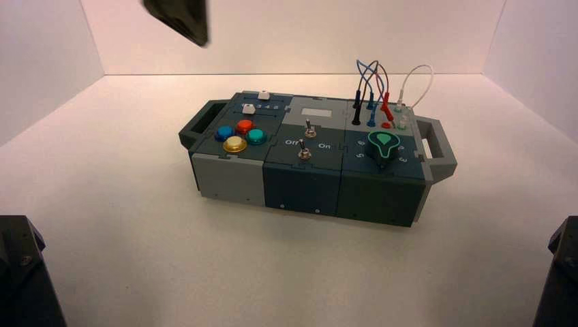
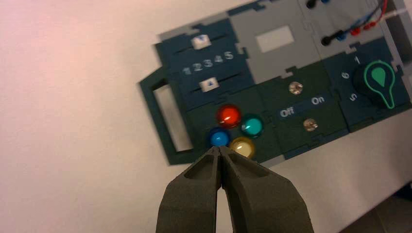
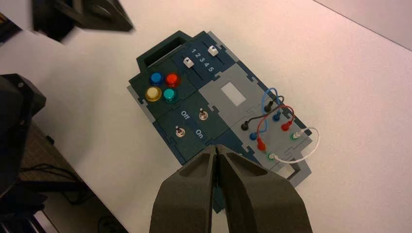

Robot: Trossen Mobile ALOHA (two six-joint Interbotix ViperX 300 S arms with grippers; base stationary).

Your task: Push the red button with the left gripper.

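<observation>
The red button [image 1: 244,126] sits on the left block of the box, the farthest of four domed buttons, with blue to its left, teal to its right and yellow in front. My left gripper [image 1: 198,37] hangs high in the air above the left end of the box. In the left wrist view the shut left gripper [image 2: 219,148] points near the blue button [image 2: 219,138], with the red button [image 2: 228,115] well beyond its tip and nothing held. My right gripper [image 3: 217,147] is shut and empty, high above the box's front edge.
Beside the red button [image 3: 172,79] are the teal button [image 2: 251,126] and yellow button [image 2: 242,146]. Two white sliders [image 2: 200,41] lie behind them. The box also carries two toggle switches [image 1: 308,131], a green-marked knob [image 1: 384,144], plugged wires [image 1: 371,95] and end handles [image 1: 201,122].
</observation>
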